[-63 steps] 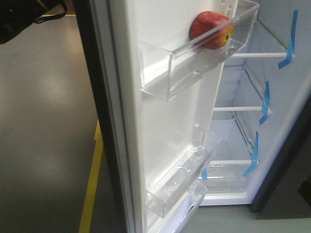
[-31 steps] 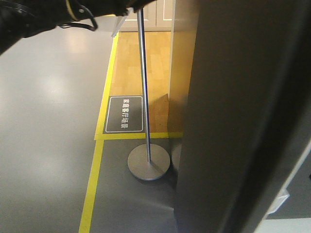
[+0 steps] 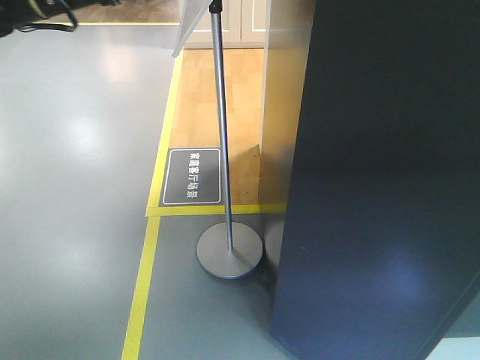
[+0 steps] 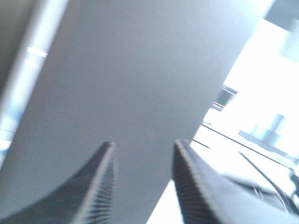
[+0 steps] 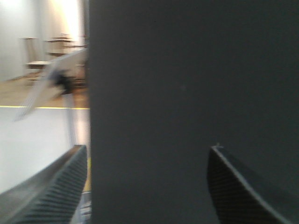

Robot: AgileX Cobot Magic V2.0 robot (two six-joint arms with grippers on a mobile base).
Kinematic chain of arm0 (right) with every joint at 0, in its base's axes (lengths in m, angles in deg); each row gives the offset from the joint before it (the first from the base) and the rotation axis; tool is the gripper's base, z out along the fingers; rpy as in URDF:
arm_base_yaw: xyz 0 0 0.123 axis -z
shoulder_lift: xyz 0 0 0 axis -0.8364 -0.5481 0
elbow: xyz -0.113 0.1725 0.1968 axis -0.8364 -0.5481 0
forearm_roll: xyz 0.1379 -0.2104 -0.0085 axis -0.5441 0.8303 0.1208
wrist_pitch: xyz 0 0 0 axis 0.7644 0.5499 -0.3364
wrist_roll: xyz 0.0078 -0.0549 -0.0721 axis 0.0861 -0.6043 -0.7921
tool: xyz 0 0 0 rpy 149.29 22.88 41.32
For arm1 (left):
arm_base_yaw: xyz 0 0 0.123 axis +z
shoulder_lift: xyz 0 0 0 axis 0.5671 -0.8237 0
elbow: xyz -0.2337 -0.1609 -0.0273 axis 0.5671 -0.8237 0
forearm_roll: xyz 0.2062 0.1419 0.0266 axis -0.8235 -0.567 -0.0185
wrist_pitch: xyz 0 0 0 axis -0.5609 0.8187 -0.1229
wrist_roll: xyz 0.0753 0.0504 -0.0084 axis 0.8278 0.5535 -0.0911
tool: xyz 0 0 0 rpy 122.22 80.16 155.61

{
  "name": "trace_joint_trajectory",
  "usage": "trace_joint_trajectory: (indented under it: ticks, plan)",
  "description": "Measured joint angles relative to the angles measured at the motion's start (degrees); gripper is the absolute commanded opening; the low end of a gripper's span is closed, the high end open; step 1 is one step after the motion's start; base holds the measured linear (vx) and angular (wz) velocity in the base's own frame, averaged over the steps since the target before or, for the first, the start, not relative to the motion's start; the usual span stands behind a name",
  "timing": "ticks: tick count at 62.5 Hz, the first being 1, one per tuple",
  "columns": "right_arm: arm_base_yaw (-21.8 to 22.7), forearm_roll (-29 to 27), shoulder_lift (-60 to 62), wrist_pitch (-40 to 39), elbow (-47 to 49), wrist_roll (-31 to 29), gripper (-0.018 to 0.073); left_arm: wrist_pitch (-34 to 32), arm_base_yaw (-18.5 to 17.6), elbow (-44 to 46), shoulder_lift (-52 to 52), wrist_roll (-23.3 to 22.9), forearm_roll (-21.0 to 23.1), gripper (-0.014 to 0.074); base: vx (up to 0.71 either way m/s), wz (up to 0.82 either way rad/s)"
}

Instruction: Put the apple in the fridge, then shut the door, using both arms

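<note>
The fridge's dark grey door (image 3: 382,180) fills the right side of the front view, swung across so that the white inside is hidden. The apple is out of view. My left gripper (image 4: 142,149) is open, its ribbed fingers pointing at the door's grey outer face (image 4: 140,79) with nothing between them. My right gripper (image 5: 149,154) is open wide, facing the same dark door face (image 5: 187,84), also holding nothing. Part of the left arm (image 3: 30,15) shows at the top left corner of the front view.
A metal sign pole (image 3: 220,120) on a round base (image 3: 229,256) stands just left of the door. Yellow floor tape (image 3: 142,285) lies on the grey floor, and a black floor sign (image 3: 193,176) on the wood floor. A wood floor area (image 3: 217,97) lies behind.
The door has swung from wide open, with the apple in its upper bin, round towards shut, hiding the inside. The left gripper has barely changed place.
</note>
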Motion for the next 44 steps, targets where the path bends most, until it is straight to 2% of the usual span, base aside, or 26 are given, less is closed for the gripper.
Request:
trace_joint_trajectory:
  ticks: [17,30,44]
  plan:
    - [0.00,-2.80,-25.23,-17.54,12.04,-3.35,0.0543,0.00,1.99,0.00,0.00,0.00,0.00,0.0085,0.00,0.00]
    - [0.00,-5.08,-35.65,-20.75,19.86,-3.38,0.0534,0.00,2.04,0.00,0.00,0.00,0.00,0.0036,0.00,0.00]
    - [0.00,-6.95,-43.15,-22.71,26.40,-3.43,0.0534,0.00,2.04,0.00,0.00,0.00,0.00,0.0026,0.00,0.00]
